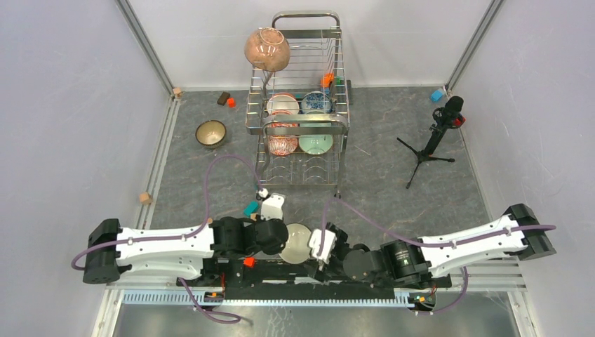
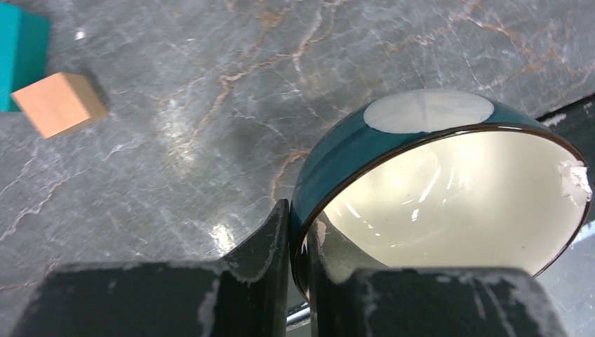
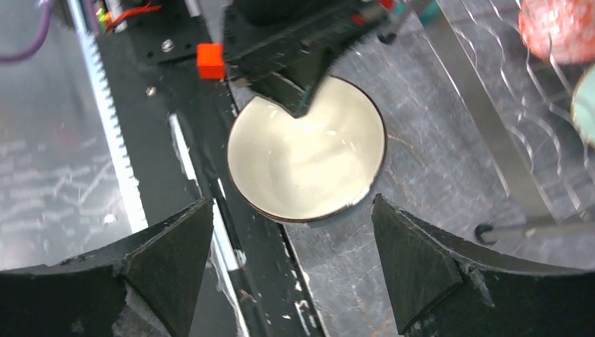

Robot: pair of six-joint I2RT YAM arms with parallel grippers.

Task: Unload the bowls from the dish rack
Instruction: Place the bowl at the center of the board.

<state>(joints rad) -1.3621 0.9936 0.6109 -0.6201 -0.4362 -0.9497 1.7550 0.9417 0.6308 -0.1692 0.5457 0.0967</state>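
Hanging tilted between the 2 arms, the teal-and-white bowl [image 2: 435,189] is at the near edge of the surface [image 2: 175,140], partly over the black base rail [image 3: 175,105]; I cannot tell if it touches anything below. The left gripper [image 2: 300,260] is closed on its rim, 1 finger on the teal outer wall and 1 on the white inside. The right gripper [image 3: 291,210] is spread wide and holds nothing, with its 2 fingers pointing at the open side of the bowl from near. Behind them the dish rack [image 1: 306,123] carries 5 more bowls, among them a pink speckled bowl [image 1: 266,49] on the upper tier, and 1 dark bowl [image 1: 210,133] stands on the surface left of the rack. I judge this bowl is being handed over. The next move needs the right gripper closed on the bowl's free rim, and then a release by the left.
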